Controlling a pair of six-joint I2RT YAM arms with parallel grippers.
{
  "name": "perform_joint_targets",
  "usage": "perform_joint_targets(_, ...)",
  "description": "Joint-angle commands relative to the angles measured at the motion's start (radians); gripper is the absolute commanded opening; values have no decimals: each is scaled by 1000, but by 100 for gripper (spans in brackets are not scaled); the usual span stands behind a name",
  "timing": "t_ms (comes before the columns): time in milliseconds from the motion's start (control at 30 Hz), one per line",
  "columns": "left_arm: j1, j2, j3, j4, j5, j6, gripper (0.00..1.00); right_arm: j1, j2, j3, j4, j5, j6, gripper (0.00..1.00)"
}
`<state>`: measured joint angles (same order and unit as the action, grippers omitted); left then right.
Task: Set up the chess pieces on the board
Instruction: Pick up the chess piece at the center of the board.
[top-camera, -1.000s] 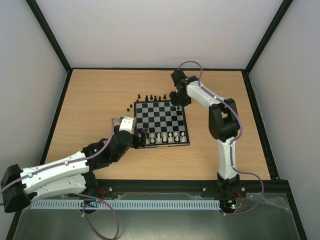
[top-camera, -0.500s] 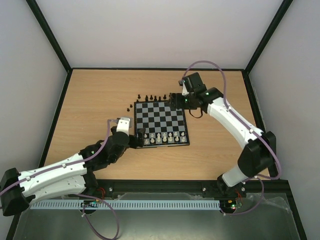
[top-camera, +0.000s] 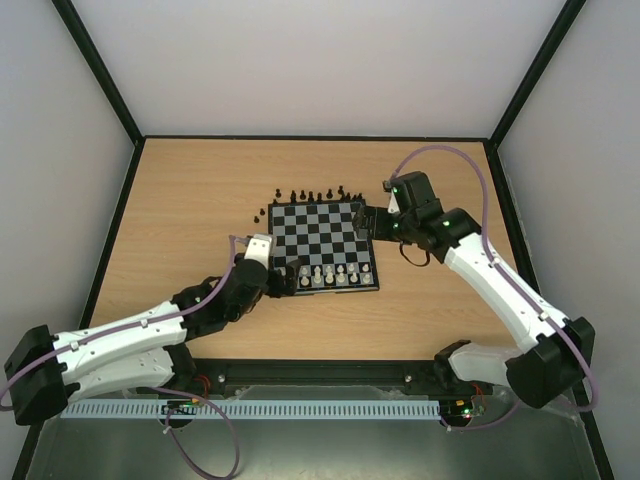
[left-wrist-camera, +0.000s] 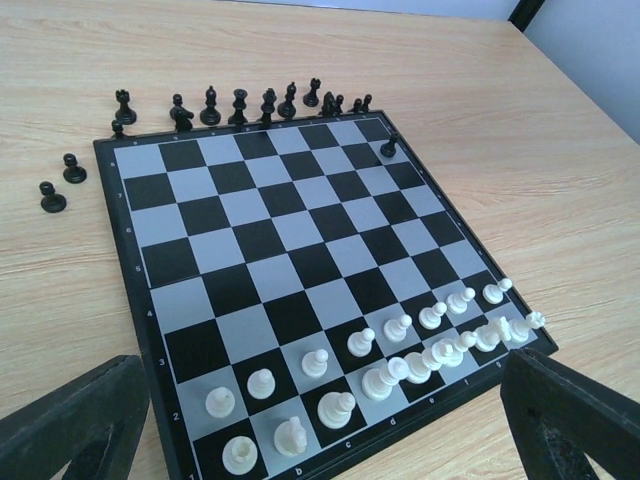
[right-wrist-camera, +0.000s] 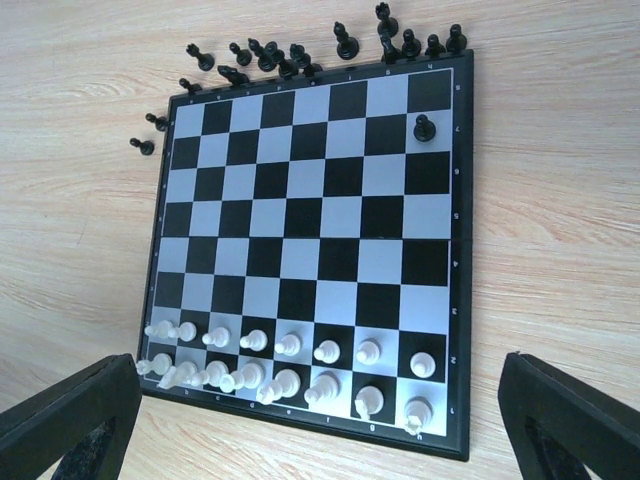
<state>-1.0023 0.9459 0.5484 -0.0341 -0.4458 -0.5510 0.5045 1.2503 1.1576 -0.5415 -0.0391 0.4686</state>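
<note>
The board (top-camera: 322, 238) lies mid-table. White chess pieces (top-camera: 325, 275) fill its two near rows, also seen as white pieces (left-wrist-camera: 400, 350) and white pieces (right-wrist-camera: 290, 365). A row of black pieces (top-camera: 310, 195) stands on the wood just behind the far edge. One black pawn (right-wrist-camera: 424, 127) stands on the board near its far right corner, the same pawn (left-wrist-camera: 390, 147). My left gripper (top-camera: 284, 277) hovers open at the near left corner, empty (left-wrist-camera: 320, 440). My right gripper (top-camera: 363, 223) is open over the board's right edge, empty (right-wrist-camera: 320, 430).
Two stray black pawns (top-camera: 260, 213) stand on the wood left of the board's far corner, the same pawns (left-wrist-camera: 60, 185). Black frame rails border the table (top-camera: 180, 220). The right arm's elbow (top-camera: 545, 365) hangs over the near right.
The right gripper opened and drew back from the board's far right corner toward the right edge; the elbow swung down to the near right. The left gripper shifted slightly.
</note>
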Motion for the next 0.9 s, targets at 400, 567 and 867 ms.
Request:
perform_joint_targets(400, 8, 76, 11, 89, 78, -29, 99, -2, -165, -79, -94, 37, -8, 98)
perform_joint_targets(567, 8, 101, 18, 97, 82, -31, 99, -1, -210, -94, -110, 37, -13, 99)
perform_joint_targets(867, 8, 69, 7, 101, 69, -32, 99, -1, -239, -108, -107, 29, -19, 99)
